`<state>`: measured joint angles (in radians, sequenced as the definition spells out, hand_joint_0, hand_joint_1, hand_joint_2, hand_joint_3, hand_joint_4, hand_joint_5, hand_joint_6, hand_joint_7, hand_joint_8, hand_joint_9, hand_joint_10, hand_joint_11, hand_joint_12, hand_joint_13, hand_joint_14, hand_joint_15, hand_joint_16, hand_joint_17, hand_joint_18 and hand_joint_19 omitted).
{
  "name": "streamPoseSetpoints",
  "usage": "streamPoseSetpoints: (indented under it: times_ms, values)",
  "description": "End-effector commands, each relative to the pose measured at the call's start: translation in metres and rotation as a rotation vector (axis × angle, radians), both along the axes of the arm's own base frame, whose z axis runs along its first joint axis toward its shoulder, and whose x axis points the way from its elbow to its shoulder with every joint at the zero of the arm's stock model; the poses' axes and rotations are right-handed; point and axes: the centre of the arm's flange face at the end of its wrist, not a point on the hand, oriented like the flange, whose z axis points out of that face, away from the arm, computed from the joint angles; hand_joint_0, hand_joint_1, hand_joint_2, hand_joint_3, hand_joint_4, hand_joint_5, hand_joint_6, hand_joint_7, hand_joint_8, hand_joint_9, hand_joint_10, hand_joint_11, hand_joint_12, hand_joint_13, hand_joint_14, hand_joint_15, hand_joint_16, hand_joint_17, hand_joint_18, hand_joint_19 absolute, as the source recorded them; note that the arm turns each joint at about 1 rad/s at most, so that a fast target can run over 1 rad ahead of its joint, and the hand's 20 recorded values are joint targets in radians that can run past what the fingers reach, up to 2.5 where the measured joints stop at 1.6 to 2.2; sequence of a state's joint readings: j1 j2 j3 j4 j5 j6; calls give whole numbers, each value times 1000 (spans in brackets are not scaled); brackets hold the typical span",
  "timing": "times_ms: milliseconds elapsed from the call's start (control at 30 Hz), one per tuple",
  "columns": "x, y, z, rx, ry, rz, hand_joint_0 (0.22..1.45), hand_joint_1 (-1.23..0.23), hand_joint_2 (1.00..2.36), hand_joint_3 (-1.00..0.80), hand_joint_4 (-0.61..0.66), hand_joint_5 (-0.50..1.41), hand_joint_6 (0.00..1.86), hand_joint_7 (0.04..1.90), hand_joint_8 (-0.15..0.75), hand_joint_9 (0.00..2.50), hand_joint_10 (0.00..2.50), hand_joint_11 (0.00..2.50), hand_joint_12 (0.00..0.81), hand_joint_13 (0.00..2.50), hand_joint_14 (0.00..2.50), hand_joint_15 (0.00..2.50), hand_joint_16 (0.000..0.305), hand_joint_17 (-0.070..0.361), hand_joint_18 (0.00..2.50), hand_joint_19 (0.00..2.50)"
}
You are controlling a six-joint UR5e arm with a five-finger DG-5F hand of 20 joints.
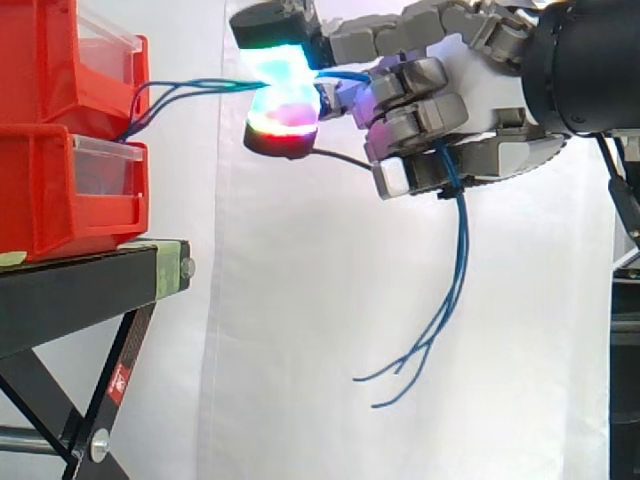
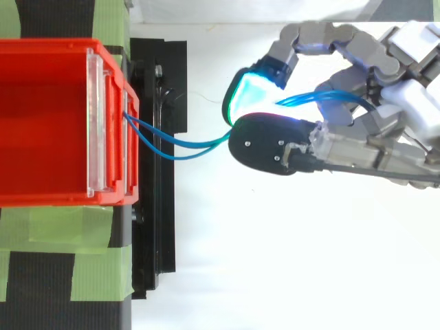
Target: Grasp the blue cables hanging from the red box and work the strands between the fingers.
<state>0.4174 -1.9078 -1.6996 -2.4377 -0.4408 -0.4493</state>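
1. I see the hand (image 1: 470,110) reaching in from the right, closed on the blue cables (image 1: 190,88). It is a narrow grip, not an open one.
2. Two glowing pads (image 1: 285,75) meet at the front of the hand, one above the other. The strands are pinched between them. From above, the cyan pad (image 2: 247,93) lies against the black back of the other fingertip.
3. The remaining fingers are curled towards the palm, and the cables pass through that curl.
4. Below the curled fingers the loose ends hang straight down, then bend left and fan apart in the air, touching nothing.
5. On the other side of the pinch the strands stretch left, nearly level, across the open gap to the bins. They are only slightly slack.
6. They leave the front of the bins about where the upper red bin (image 1: 50,60) rests on the lower red bin (image 1: 60,190). The hand is well clear of both.
7. Both bins stand on the black surface (image 1: 80,265), which carries strips of green tape (image 2: 96,227).
8. Farthest back hangs the white curtain (image 1: 300,350).
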Motion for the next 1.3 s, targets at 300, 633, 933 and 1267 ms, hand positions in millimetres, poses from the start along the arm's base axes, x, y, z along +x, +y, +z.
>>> streamPoseSetpoints:
  times_ms: [300, 633, 933, 1267]
  values:
    - [1, 17, 1, 55, -64, 8, 950, -774, 1010, 73, 7, -34, 1532, 1186, 369, 1558, 2500, 2500, 537, 1757, 2500, 1566, 198, 149, 2045, 795]
    - [4, 29, -6, 87, -89, 46, 856, -596, 1691, -109, -9, 82, 1170, 1519, 369, 1558, 2500, 2500, 537, 1757, 2500, 1566, 198, 149, 2045, 795]
    - [12, 37, -16, 112, -137, 56, 1229, -637, 1008, 195, 138, 479, 443, 1400, 369, 1558, 2500, 2500, 537, 1757, 2500, 1566, 198, 149, 2045, 795]
    - [17, 47, -16, 68, -129, 61, 723, -768, 1572, 65, 107, 87, 1463, 1128, 369, 1558, 2500, 2500, 537, 1757, 2500, 1566, 198, 149, 2045, 795]
